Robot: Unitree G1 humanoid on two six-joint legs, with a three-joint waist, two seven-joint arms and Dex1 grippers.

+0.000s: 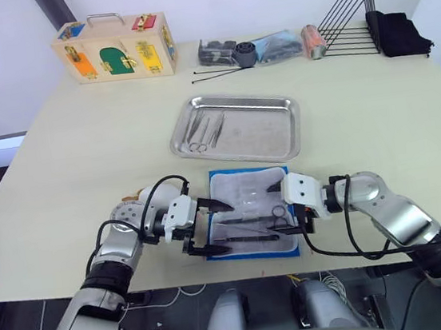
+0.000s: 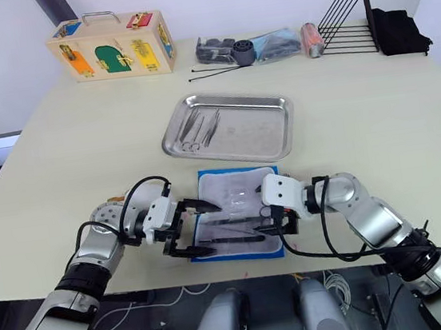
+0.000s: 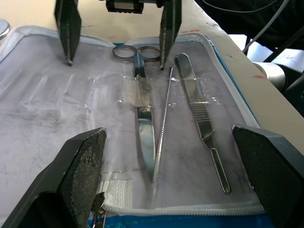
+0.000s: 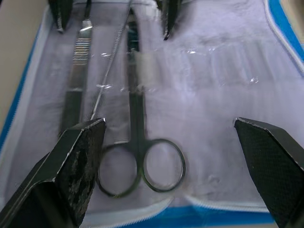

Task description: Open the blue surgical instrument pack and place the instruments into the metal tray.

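The blue surgical instrument pack (image 1: 252, 212) lies unzipped and flat near the table's front edge, grey-white lining up. Under its clear sleeves lie three instruments: scissors (image 3: 145, 142), a thin probe (image 3: 164, 118) and a scalpel handle. My left gripper (image 1: 224, 227) is open at the pack's left side, its fingers spanning these tools. Facing it from the right, my right gripper (image 1: 278, 204) is also open, just above the scissors' ring handles (image 4: 140, 166). Neither holds anything. The metal tray (image 1: 270, 139) sits just beyond the pack with several instruments (image 1: 204, 131) in its left end.
At the table's far edge stand a wooden latch box (image 1: 114, 55), bags of dark parts (image 1: 254, 48), black cable ties (image 1: 217, 73), a small can (image 1: 314, 41), a black wire rack (image 1: 347, 16) and black cloth (image 1: 397, 30). The pack's near edge is close to the table front.
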